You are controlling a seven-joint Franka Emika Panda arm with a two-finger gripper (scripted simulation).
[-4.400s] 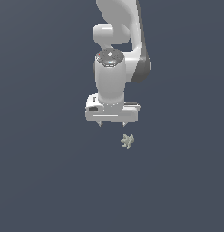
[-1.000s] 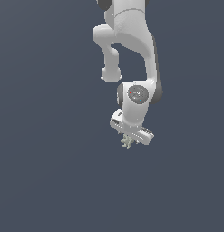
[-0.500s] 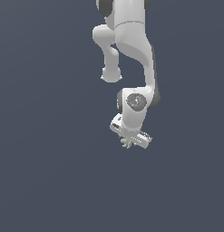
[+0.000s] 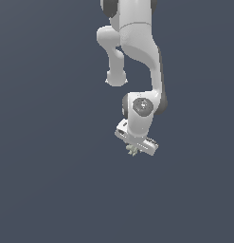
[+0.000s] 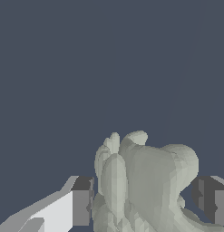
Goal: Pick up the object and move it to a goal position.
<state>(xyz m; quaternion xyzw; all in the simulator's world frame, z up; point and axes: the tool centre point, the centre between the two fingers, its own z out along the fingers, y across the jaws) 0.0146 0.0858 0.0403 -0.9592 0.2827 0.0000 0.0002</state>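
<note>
One white arm reaches down in your exterior view, bent at the elbow, its wrist tilted so the gripper slants toward that view's right. Your wrist view shows the two fingers set just wide enough to flank the object, the pale grey-green lumpy thing filling the gap between them; whether both pads press on it, you cannot tell. Plain dark grey floor lies all around.
</note>
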